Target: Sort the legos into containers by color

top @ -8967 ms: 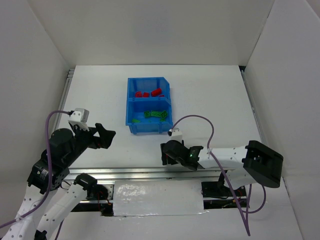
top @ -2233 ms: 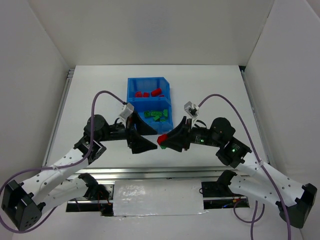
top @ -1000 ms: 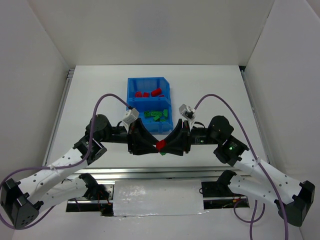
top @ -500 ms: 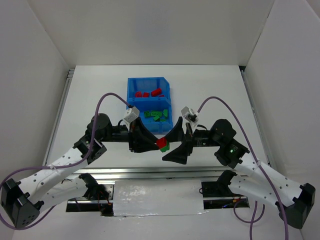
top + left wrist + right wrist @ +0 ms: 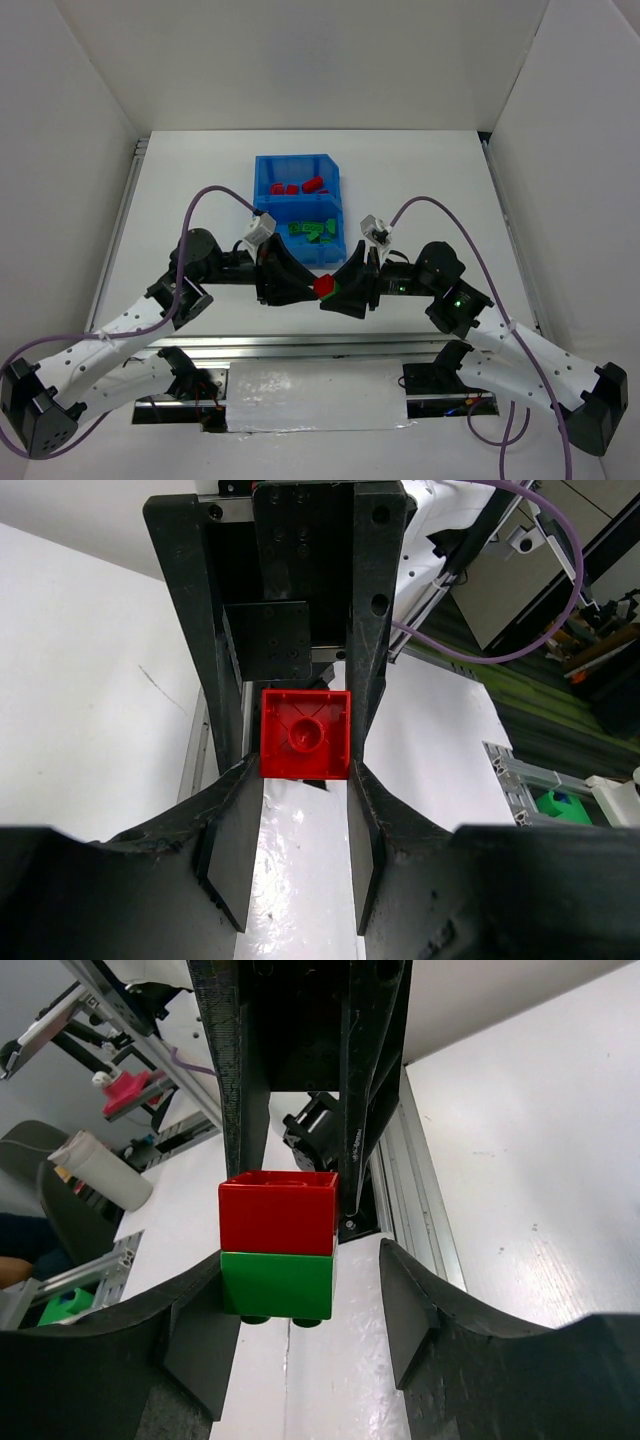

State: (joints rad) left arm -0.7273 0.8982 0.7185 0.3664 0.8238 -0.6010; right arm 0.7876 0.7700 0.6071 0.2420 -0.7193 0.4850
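A red-green lego pair (image 5: 325, 287) hangs above the table in front of the blue bin (image 5: 262, 215). My left gripper (image 5: 306, 285) is shut on the red brick (image 5: 305, 734) at its fingertips. The right gripper (image 5: 305, 1285) faces it from the right and stands open round the green brick (image 5: 278, 1283). That brick lies against one pad, with a clear gap to the other pad (image 5: 402, 1305). In the bin, the far container holds red legos (image 5: 298, 186) and the near container holds green legos (image 5: 310, 230).
White walls enclose the table on three sides. An aluminium rail (image 5: 300, 350) runs along the near edge by the arm bases. Purple cables (image 5: 215, 200) loop above both arms.
The right gripper let go of the pair, dropped back and opened wide. It has now come back round the green brick with narrower jaws. The left gripper kept hold of the pair.
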